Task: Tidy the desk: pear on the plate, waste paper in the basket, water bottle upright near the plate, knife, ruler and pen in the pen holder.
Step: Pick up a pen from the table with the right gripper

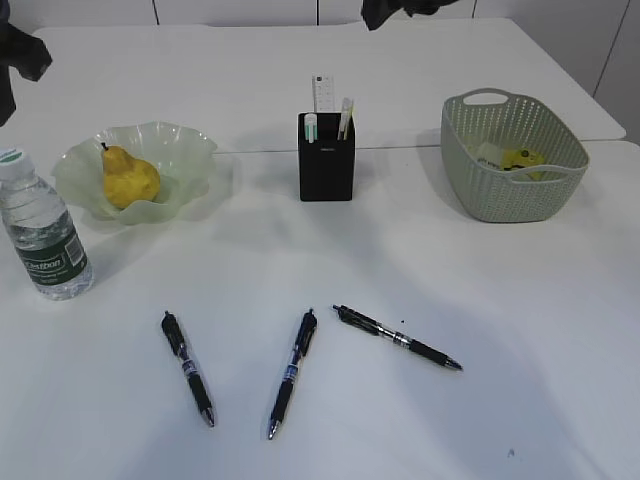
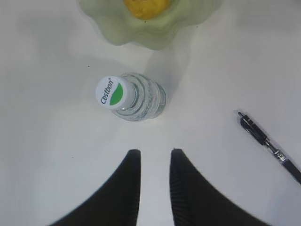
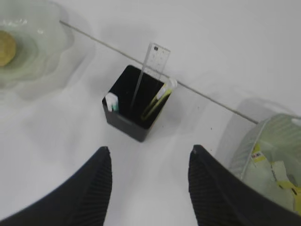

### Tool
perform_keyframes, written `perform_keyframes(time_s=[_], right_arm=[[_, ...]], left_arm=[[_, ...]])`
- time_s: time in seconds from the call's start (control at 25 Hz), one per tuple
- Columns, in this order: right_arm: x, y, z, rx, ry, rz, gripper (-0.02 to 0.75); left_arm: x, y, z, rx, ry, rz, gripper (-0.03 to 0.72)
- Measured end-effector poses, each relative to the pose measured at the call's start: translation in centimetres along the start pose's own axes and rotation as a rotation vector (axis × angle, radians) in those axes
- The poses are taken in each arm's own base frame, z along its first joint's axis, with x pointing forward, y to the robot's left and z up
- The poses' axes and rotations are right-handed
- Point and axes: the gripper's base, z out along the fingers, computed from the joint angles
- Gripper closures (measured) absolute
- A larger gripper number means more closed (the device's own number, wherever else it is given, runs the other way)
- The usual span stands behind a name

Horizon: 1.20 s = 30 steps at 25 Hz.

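The yellow pear (image 1: 130,180) lies on the pale green plate (image 1: 190,145). Left of it the water bottle (image 1: 42,235) stands upright. The black pen holder (image 1: 326,165) holds the clear ruler (image 1: 324,95) and two other pieces; I cannot tell if one is the knife. Waste paper (image 1: 522,158) lies in the sage-green basket (image 1: 510,190). Three pens (image 1: 188,368) (image 1: 292,373) (image 1: 397,338) lie on the desk in front. My left gripper (image 2: 155,151) hangs nearly closed and empty above the bottle (image 2: 134,96). The right gripper (image 3: 150,148) is partly open and empty, above the holder (image 3: 124,120).
A seam between two tabletops (image 3: 211,101) runs behind the holder. In the left wrist view one pen (image 2: 268,143) lies to the bottle's right. Dark arm parts show at the exterior view's top left (image 1: 20,60) and top middle (image 1: 400,10).
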Motion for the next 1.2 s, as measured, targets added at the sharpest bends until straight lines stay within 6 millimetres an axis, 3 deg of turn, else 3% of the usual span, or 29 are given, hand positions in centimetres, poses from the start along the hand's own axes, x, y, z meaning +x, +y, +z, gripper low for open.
perform_keyframes(time_s=[0.16, 0.48, 0.64, 0.8, 0.96, 1.2], right_arm=[[0.3, 0.3, -2.9, -0.024, 0.044, -0.025, 0.318], [-0.3, 0.4, -8.0, -0.021, -0.034, -0.006, 0.318], [-0.5, 1.0, -12.0, -0.061, -0.114, 0.012, 0.318], [0.6, 1.5, -14.9, -0.079, -0.134, -0.015, 0.318], [3.7, 2.1, -14.0, -0.106, -0.011, -0.037, 0.318], [10.4, 3.4, -12.1, -0.13, 0.115, -0.018, 0.318]], left_arm=[[0.0, 0.0, 0.0, 0.0, 0.0, 0.0, 0.546], [0.0, 0.0, 0.0, 0.0, 0.0, 0.0, 0.546], [0.0, 0.0, 0.0, 0.0, 0.0, 0.0, 0.546], [0.0, 0.0, 0.0, 0.002, 0.0, -0.001, 0.546], [0.0, -0.1, 0.0, 0.011, 0.002, -0.004, 0.546], [0.0, -0.1, 0.0, 0.014, 0.003, -0.005, 0.546]])
